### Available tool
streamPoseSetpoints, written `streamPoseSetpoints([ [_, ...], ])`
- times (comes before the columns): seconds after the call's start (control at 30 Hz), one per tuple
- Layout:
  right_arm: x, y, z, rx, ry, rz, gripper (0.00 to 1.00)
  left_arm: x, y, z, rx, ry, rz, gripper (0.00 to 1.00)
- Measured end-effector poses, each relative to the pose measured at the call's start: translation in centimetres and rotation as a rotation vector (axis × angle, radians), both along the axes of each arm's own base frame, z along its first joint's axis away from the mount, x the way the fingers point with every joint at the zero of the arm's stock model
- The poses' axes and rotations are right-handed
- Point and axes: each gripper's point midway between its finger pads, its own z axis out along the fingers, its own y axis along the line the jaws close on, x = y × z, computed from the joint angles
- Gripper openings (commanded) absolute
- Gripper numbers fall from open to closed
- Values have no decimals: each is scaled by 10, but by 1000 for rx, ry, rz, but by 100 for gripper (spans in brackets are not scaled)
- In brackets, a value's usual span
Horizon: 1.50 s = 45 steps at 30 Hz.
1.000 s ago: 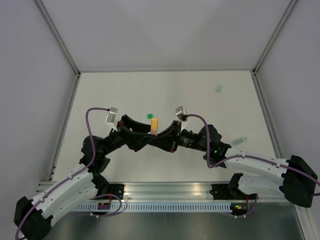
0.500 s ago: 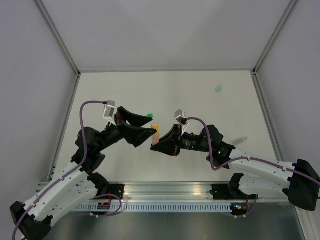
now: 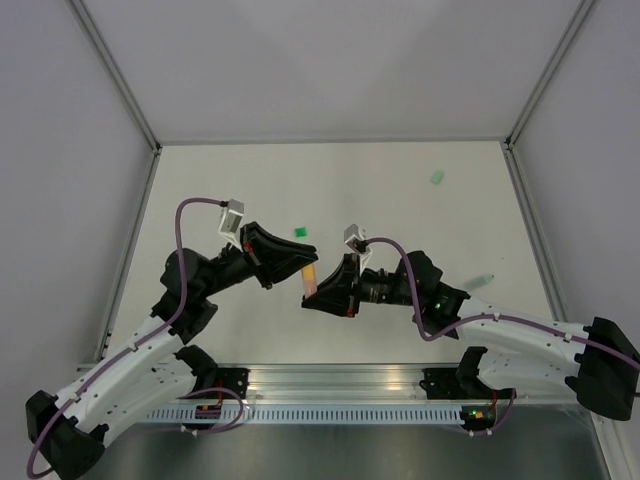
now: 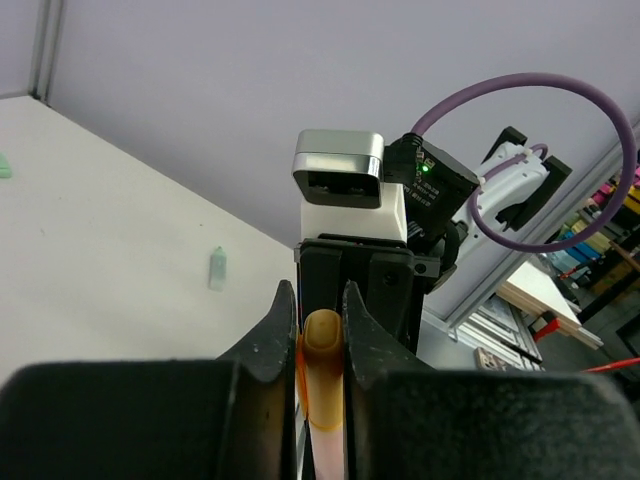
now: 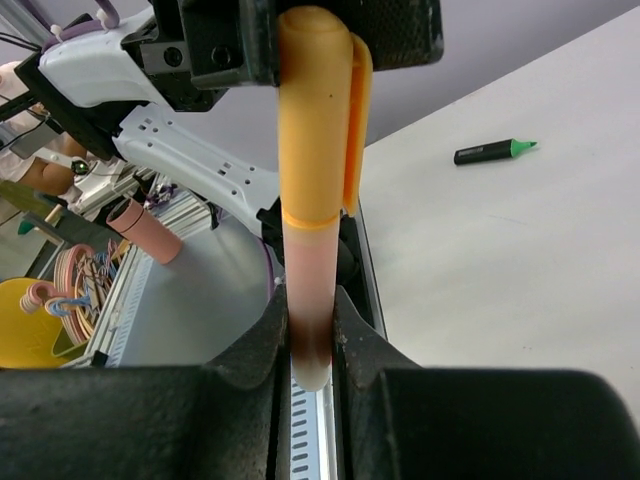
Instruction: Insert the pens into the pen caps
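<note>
An orange pen (image 5: 310,270) is held off the table between both arms, its pale body running up into the orange pen cap (image 5: 315,110). My right gripper (image 5: 311,320) is shut on the lower end of the body. My left gripper (image 4: 318,300) is shut on the orange cap (image 4: 324,340) from the other side. From above, the orange pen (image 3: 311,274) bridges the left gripper (image 3: 303,262) and right gripper (image 3: 312,292). A dark pen with a green tip (image 5: 492,152) lies on the table. A pale mint pen (image 3: 482,280) lies at the right.
A small green cap (image 3: 299,231) lies just behind the grippers, and a paler green cap (image 3: 437,177) sits far back right. The aluminium rail (image 3: 340,380) runs along the near edge. Grey walls close in the table on three sides.
The left gripper stood open; it has since shut on the orange cap. The right gripper kept its hold on the pen, shifting slightly.
</note>
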Motion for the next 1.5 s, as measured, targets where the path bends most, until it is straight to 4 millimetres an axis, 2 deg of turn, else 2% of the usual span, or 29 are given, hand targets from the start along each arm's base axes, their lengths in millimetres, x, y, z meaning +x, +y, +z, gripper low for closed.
streamPoseSetpoints([
  [0.27, -4, -6, -1, -38, 19, 4, 0, -8, 5, -7, -76, -25, -23, 2],
  [0.43, 1, -3, 12, -38, 24, 27, 0, -7, 11, 5, -138, -75, -1, 2],
  [0.67, 5, 5, 19, -41, 71, 106, 0, -2, 19, 10, -201, -110, 42, 2],
  [1.17, 7, 1, 36, -47, 75, 187, 0, 0, 21, 23, -284, -134, 36, 2],
  [1.27, 9, 1, 38, -53, 63, 182, 0, 2, 21, 27, -275, -115, 48, 31],
  [1.33, 14, 1, 41, -44, 36, 166, 0, 4, 19, 28, -235, -90, 48, 42],
  [1.37, 22, 2, 48, -22, 3, 128, 0, 1, 14, 23, -197, -63, 25, 55],
  [1.47, 51, -7, 68, 30, -89, -8, 0, -3, 3, 9, -88, 12, -8, 76],
  [1.5, 56, -11, 70, 37, -108, -42, 0, -1, 2, 8, -58, 37, 3, 93],
])
